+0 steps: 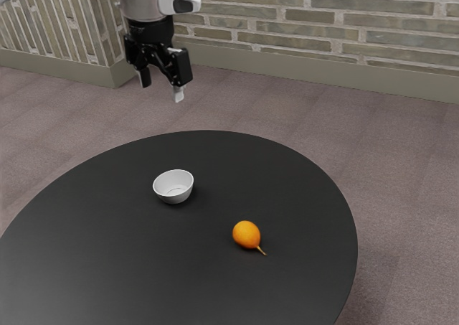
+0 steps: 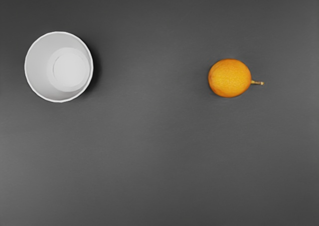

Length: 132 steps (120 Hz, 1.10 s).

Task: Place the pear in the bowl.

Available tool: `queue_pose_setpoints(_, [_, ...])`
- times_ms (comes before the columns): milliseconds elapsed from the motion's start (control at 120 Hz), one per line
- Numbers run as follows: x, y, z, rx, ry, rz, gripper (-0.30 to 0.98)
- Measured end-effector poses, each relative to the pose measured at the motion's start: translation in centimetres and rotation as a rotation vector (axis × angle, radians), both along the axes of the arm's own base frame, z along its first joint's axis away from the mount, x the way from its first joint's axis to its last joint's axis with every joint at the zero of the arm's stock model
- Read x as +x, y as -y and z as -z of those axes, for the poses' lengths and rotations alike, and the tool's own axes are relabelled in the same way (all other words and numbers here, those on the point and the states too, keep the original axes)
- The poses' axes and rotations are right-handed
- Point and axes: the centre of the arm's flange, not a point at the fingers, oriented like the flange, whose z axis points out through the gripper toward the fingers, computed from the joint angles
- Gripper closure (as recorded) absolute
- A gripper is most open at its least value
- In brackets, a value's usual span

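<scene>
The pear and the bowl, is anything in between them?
No, just bare table lies between the pear and the bowl. Both the exterior view and the wrist view show that.

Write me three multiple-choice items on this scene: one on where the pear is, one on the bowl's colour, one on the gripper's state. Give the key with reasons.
1. Where is the pear?
A) On the table, apart from the bowl
B) Inside the bowl
C) Between the gripper's fingers

2. What colour is the bowl?
A) Green
B) Blue
C) White

3. What state is the gripper in?
A) Shut on the pear
B) Open, holding nothing
C) Shut on the bowl

Key:
1: A, both views show bare tabletop between pear and bowl.
2: C, its rim and walls look white in both views.
3: B, the exterior view shows its two fingers standing apart with nothing between them.
</scene>
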Motion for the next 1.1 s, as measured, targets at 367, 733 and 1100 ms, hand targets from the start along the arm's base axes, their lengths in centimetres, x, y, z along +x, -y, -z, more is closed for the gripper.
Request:
queue_pose_setpoints(367, [6.9,2.8,11.8,-0.003,-0.117,-0.100,0.00])
queue_pose_setpoints(733, [12.8,6.6,25.3,-0.096,-0.221,-0.483,0.00])
queue_pose_setpoints(1100, [13.4,5.6,29.5,-0.118,-0.285,-0.922,0.00])
